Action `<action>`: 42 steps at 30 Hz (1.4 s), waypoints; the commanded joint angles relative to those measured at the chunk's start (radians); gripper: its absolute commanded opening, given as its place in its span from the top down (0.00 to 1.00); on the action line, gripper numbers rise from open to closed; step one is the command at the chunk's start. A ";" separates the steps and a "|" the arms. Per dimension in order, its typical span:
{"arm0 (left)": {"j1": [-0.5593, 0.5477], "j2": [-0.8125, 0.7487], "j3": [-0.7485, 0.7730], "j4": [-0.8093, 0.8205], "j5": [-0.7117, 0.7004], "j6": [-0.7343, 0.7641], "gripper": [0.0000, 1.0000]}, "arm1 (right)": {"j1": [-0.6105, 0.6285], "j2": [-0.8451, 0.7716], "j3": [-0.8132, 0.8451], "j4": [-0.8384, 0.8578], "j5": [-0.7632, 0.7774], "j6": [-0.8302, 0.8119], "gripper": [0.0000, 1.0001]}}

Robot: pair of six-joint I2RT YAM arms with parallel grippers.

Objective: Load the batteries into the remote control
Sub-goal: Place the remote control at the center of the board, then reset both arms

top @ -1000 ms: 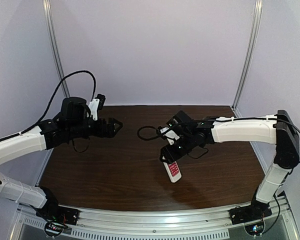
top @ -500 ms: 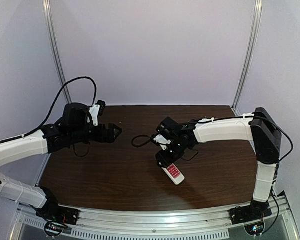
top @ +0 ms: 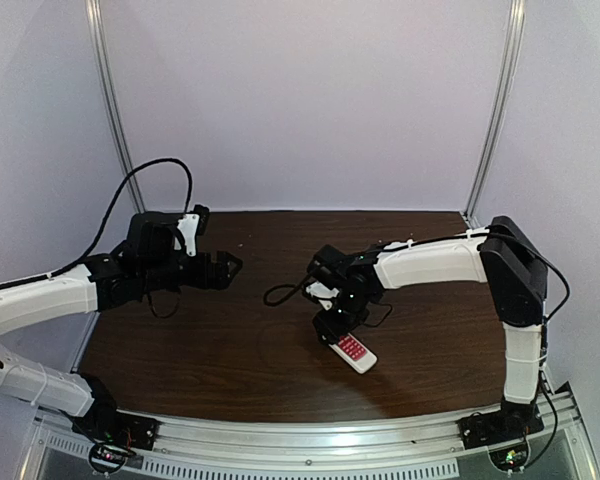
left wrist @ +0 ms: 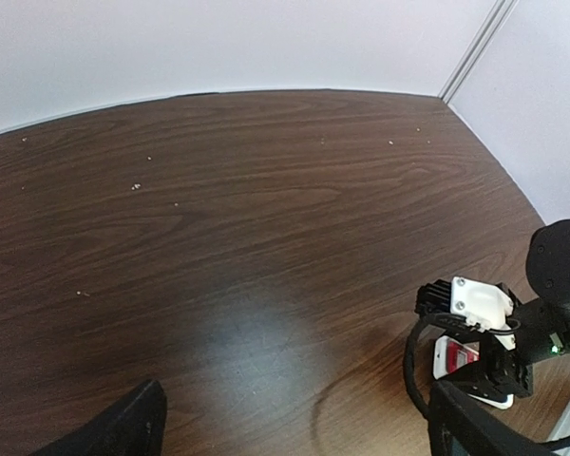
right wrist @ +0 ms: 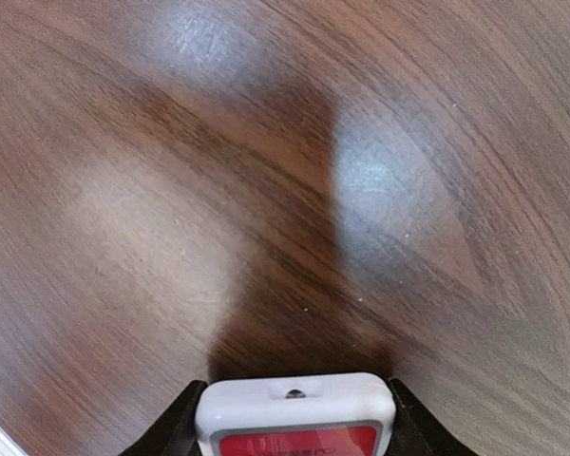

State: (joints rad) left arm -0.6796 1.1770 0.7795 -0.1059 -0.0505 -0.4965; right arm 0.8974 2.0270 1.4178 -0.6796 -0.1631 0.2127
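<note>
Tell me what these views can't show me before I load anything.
Batteries: in no view.
Remote control: back and battery recess unseen; the top view shows only its red-button front.
Right wrist view: the bottom edge cuts the remote off; only one end shows.
Left wrist view: the right gripper covers most of the remote.

Top external sits high at the near edge, looking down and forward over the whole dark brown wood-grain table; left wrist looks from mid-height across that tabletop toward its right side; right wrist faces the wood at close range; all three catch the slim white red-buttoned remote control.
</note>
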 commanded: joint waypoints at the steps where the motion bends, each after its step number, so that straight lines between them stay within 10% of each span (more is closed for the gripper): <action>1: 0.005 0.004 -0.005 0.048 -0.028 0.012 0.03 | 0.009 0.042 0.013 -0.018 0.039 0.006 0.71; 25: 0.050 0.087 0.176 -0.107 0.013 0.082 0.03 | -0.043 -0.137 0.010 0.103 -0.127 0.040 0.01; 42: 0.146 0.319 0.345 -0.114 0.238 0.134 0.02 | -0.434 -0.696 -0.547 0.609 -0.301 0.171 0.00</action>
State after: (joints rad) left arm -0.5407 1.4494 1.1492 -0.2798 0.1078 -0.3706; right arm 0.5327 1.4307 1.0035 -0.2104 -0.4248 0.3389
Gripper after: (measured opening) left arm 0.975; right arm 0.993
